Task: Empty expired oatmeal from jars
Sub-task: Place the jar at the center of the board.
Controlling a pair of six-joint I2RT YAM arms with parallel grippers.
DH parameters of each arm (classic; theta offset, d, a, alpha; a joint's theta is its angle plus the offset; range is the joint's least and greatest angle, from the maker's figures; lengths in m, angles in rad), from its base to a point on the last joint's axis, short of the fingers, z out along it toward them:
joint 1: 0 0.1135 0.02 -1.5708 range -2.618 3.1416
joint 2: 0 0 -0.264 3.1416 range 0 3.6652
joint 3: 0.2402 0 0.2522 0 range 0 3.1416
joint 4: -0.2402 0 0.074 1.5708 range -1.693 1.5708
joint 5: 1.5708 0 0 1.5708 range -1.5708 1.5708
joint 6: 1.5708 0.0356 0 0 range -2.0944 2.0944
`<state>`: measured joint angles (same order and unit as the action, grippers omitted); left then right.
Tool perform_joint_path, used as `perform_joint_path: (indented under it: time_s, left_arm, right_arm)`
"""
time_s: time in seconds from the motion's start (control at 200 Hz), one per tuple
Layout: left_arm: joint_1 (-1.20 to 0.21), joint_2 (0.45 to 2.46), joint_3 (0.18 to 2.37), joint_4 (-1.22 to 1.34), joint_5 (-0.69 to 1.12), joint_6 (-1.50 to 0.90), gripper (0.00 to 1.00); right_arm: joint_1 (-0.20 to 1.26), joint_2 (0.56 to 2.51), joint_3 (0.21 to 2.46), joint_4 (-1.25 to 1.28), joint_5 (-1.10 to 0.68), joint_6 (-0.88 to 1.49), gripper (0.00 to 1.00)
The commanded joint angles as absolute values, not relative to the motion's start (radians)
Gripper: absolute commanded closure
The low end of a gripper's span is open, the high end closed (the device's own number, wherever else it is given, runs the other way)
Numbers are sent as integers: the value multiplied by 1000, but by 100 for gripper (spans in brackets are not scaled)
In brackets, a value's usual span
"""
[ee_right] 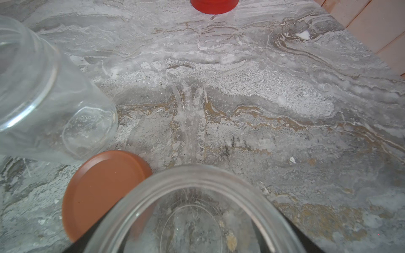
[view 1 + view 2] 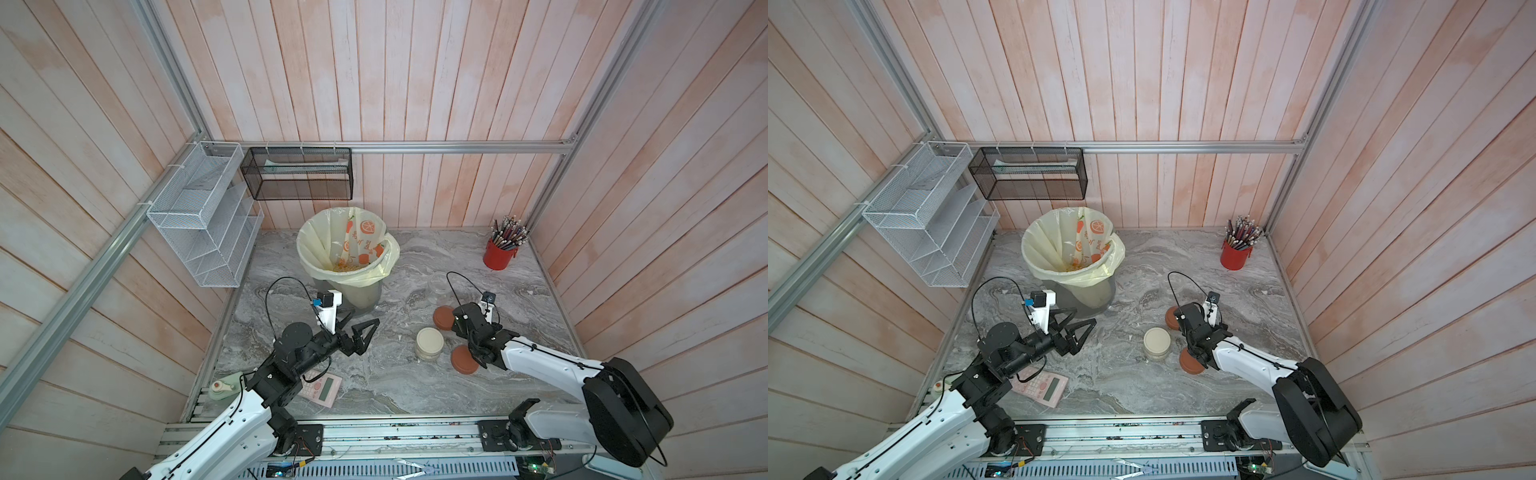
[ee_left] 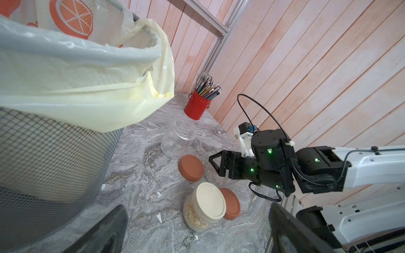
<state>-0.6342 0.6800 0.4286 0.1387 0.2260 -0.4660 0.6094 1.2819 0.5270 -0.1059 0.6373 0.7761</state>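
Here, the left gripper (image 2: 360,323) gapes wide, holding nothing; the right gripper (image 1: 195,238) clasps a lidless clear jar (image 1: 192,203) between its fingers.

Smooth veined grey stone-look tabletop (image 2: 374,386); glossy clear round plastic jar (image 1: 197,179); matt terracotta-orange round lid (image 3: 191,167); grey metal-mesh bin (image 3: 43,153), filmy cream liner (image 3: 87,87).

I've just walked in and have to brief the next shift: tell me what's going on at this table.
The right gripper is closed on an empty clear jar, right beside a loose terracotta lid. A second empty jar stands open further back, and another terracotta lid lies on the table. The cream-lidded jar is not yet opened and has oatmeal inside. The left gripper hangs open and empty beside the lined bin.
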Motion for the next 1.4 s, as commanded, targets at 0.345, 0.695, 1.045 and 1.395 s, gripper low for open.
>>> perform_joint_path:
  time_s: [0.345, 0.695, 1.045, 1.395]
  left_arm:
    - [-638, 670, 410, 164, 196, -460, 0]
    - [-638, 656, 402, 155, 163, -469, 0]
    - [-638, 627, 390, 135, 146, -470, 0]
    - [-638, 595, 359, 116, 104, -491, 0]
  right_arm:
    - [674, 1281, 520, -207, 691, 903, 23]
    - [690, 1285, 540, -241, 703, 945, 5]
    - [713, 1259, 555, -271, 688, 983, 2]
    - [799, 1169, 596, -364, 690, 1024, 2]
